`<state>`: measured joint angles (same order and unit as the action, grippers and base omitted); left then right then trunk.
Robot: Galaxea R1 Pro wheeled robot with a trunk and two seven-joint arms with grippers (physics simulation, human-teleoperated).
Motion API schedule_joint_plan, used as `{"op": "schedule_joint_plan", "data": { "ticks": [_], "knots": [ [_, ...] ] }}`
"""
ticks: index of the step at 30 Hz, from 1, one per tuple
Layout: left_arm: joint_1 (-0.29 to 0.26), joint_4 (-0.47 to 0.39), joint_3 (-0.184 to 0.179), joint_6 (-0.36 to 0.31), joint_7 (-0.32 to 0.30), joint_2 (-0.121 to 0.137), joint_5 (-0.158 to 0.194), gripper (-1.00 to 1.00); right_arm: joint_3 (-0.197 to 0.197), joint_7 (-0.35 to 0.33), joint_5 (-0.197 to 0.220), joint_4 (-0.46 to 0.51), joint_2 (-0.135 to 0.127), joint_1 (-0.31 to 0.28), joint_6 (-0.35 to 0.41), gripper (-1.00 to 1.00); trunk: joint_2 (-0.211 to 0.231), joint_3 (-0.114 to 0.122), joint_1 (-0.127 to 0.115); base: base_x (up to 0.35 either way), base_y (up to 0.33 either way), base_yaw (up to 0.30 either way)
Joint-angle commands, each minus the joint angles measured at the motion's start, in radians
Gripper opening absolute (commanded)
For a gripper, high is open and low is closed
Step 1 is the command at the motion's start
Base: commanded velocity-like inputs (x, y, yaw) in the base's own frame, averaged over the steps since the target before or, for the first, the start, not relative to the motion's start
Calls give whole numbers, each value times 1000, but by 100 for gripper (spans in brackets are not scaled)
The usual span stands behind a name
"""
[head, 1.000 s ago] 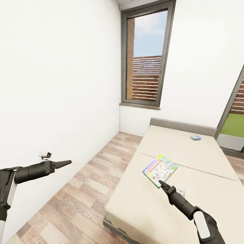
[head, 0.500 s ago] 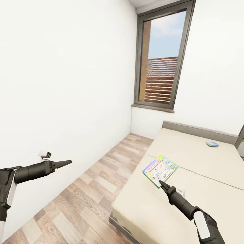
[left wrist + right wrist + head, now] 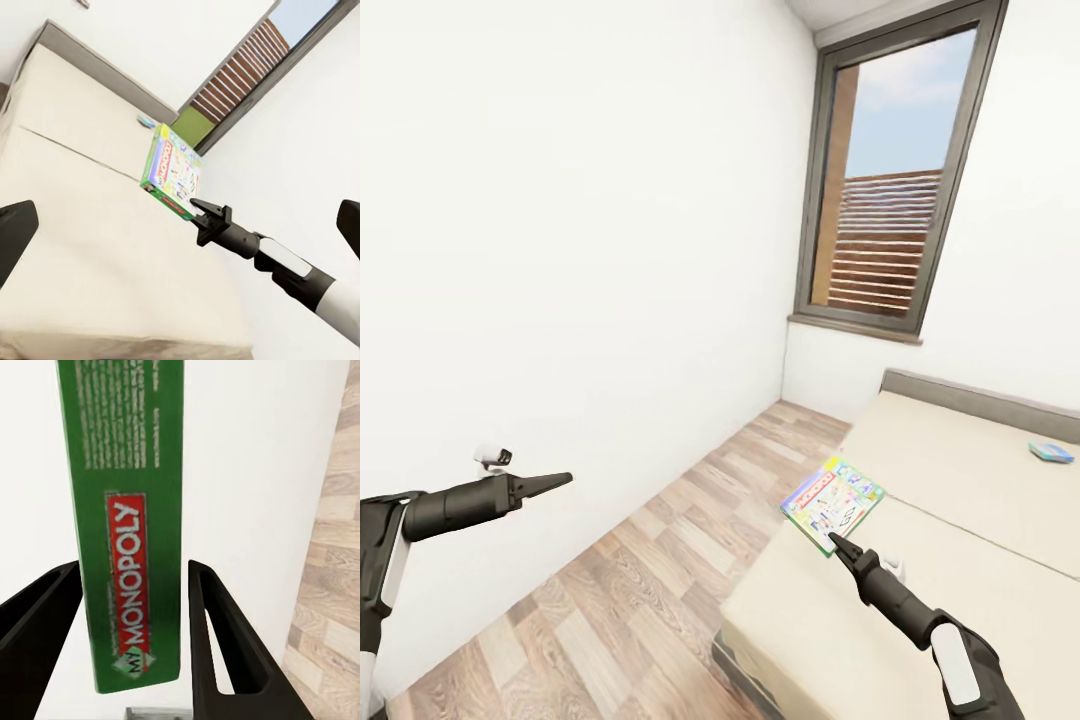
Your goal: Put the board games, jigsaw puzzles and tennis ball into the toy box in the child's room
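The robot's right gripper (image 3: 834, 541) is clamped on the edge of a green-edged board game (image 3: 832, 503), holding the flat box tilted in the air above the near part of the bed (image 3: 920, 560), close to the side that borders the wood plank floor (image 3: 620, 600). In the right wrist view, the box's green side, printed "My Monopoly", stands between the two black fingers (image 3: 217, 652), which press against it on either side. The left wrist view shows the same box (image 3: 172, 172) pinched at its lower edge by the right gripper (image 3: 201, 210), its white, colourful cover facing sideways. A second board game (image 3: 1051, 451), small and blue, lies flat on the beige mattress near the grey headboard (image 3: 980, 400), well apart from the held box. The left gripper (image 3: 560, 480) hangs over the floor beside the white wall (image 3: 560, 250), its fingers spread wide open with nothing between them. A tall dark-framed window (image 3: 895, 190) stands beyond the bed's head.
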<state>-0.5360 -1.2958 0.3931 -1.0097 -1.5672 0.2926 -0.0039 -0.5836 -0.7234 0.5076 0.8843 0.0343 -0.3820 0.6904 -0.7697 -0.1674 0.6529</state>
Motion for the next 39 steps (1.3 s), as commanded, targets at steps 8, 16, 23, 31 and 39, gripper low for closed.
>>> {"op": "schedule_joint_plan", "data": {
  "ticks": [8, 16, 23, 31, 39],
  "knots": [
    [-1, 2, 2, -4, -4, -16, -1, 100, -4, -2, 5, 1, 1, -1, 8, -100, -1, 5, 0, -9, 0, 266],
    [-1, 0, 1, 0, -4, -28, -1, 100, -4, -2, 5, 1, 1, -1, 8, -100, -1, 11, 0, -186, -31, 208],
    [-1, 0, 0, 0, -4, -29, -1, 100, -4, -2, 5, 1, 1, -1, 7, -100, -1, 19, 0, -28, -20, 158],
    [-1, 0, 0, 2, -4, -32, -1, 100, -3, -1, 5, 1, 1, -1, 7, -100, -1, 30, 0, -1, -1, 179],
    [-1, 1, -2, 2, -4, -32, -7, 100, -3, 1, 4, 1, 2, -1, 4, -100, -1, 41, 0, 0, 0, 180]
  ]
}}
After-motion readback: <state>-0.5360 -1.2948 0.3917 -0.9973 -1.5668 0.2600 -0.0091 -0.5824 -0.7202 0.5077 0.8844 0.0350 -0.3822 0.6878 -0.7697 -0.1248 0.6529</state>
